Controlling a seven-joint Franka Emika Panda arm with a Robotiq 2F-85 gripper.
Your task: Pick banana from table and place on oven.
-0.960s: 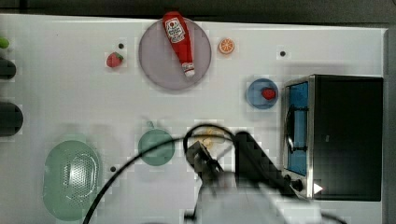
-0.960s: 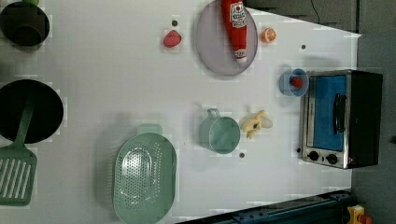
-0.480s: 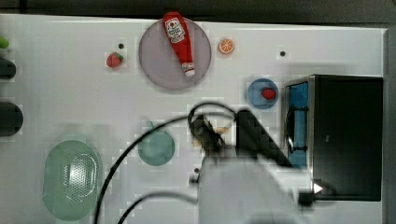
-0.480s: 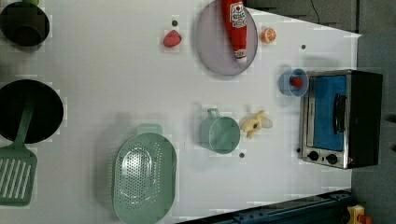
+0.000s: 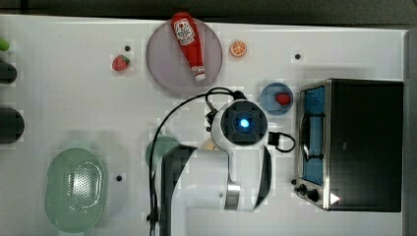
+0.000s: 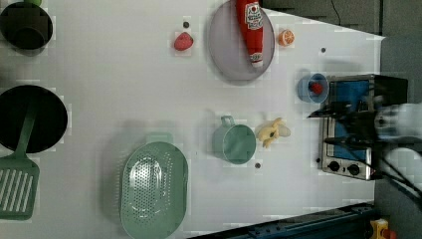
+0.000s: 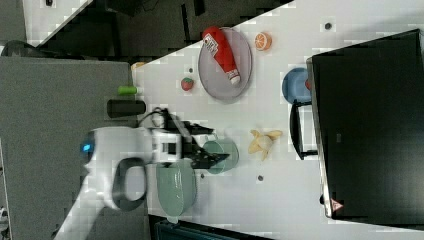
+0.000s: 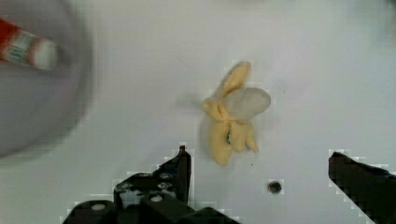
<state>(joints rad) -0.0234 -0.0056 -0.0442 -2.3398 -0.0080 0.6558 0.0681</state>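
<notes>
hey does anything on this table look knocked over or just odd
The red ketchup bottle lies on its side across the round grey plate rather than standing. The small pale yellow banana looks half peeled, skin splayed on the white table. Nothing looks spilled.

Three overhead cameras and one close wrist camera

The tabletop [image 5: 64,103] is seen straight down in the top view, from farther off in the left view, and obliquely in the right view; the oven [image 5: 364,142] at the right is shared by all three. The banana [image 8: 233,116] is viewed closely by the wrist camera.
</notes>
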